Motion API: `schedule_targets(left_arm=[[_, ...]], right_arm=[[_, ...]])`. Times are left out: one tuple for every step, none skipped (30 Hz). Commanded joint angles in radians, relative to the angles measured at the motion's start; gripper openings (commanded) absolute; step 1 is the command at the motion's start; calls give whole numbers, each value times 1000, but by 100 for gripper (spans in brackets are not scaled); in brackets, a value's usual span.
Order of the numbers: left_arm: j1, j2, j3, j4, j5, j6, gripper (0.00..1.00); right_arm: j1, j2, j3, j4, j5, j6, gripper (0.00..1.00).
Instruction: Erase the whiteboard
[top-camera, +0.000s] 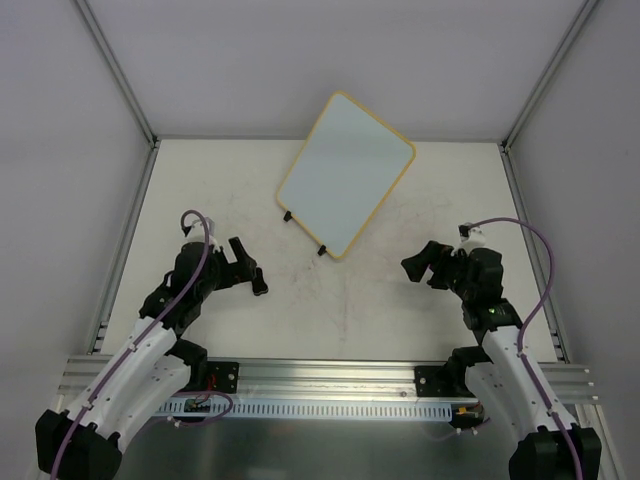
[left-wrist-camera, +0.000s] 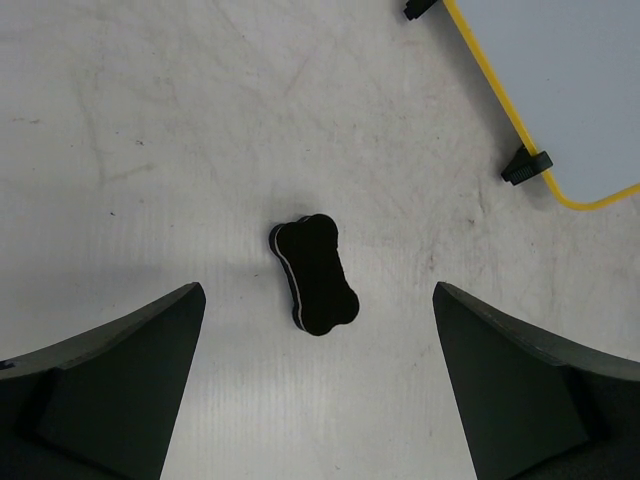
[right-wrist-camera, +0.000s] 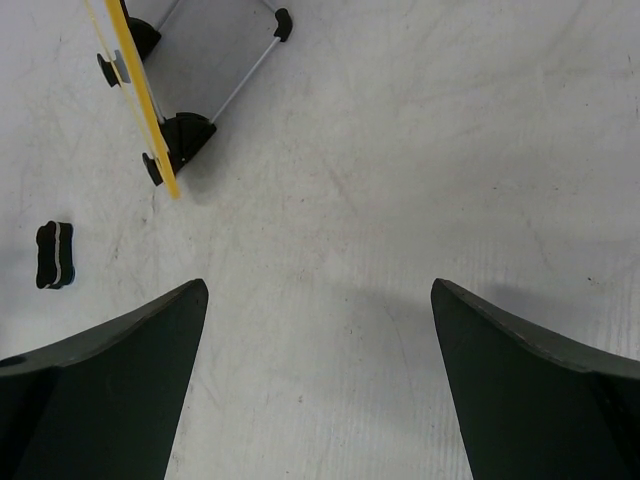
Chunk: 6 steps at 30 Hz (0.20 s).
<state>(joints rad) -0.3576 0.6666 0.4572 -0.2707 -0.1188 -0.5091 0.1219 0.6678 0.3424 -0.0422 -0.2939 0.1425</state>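
The whiteboard (top-camera: 345, 175) stands at the back middle of the table on two small black feet, its yellow-framed face blank. A corner of it shows in the left wrist view (left-wrist-camera: 570, 70), and it appears edge-on in the right wrist view (right-wrist-camera: 135, 80). A black bone-shaped eraser (left-wrist-camera: 315, 272) lies flat on the table, also seen far left in the right wrist view (right-wrist-camera: 54, 255). My left gripper (top-camera: 248, 265) (left-wrist-camera: 318, 290) is open, with the eraser just ahead between its fingertips, untouched. My right gripper (top-camera: 415, 265) (right-wrist-camera: 318, 290) is open over bare table, right of the board.
White enclosure walls close off the left, right and back of the scuffed table (top-camera: 350, 300). An aluminium rail (top-camera: 330, 375) with both arm bases runs along the near edge. A grey prop leg (right-wrist-camera: 245, 70) sticks out behind the board.
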Motion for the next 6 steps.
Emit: schedule_targets(left_arm=[[12,-22,-9,5,-41,12,99],[12,-31,-11,7,-45,6,99],[12,-36,-12,7,-45,4,99],[12,-39,-11,7,-45,3,99],[12,-45,-9,7,-47,1,99],[12,-48,-9,7,-51,1,99]], right_arm=[[-2,-10,4,7,6,-14,99],[-4,-7,6,8,4,-14,99],[-4,-7,6,7,4,-11,99],[-5,-7,6,8,4,-9,99],[-2,-8,6,8,2,-11,99],[-2,-16,3,14,-2,-12,99]])
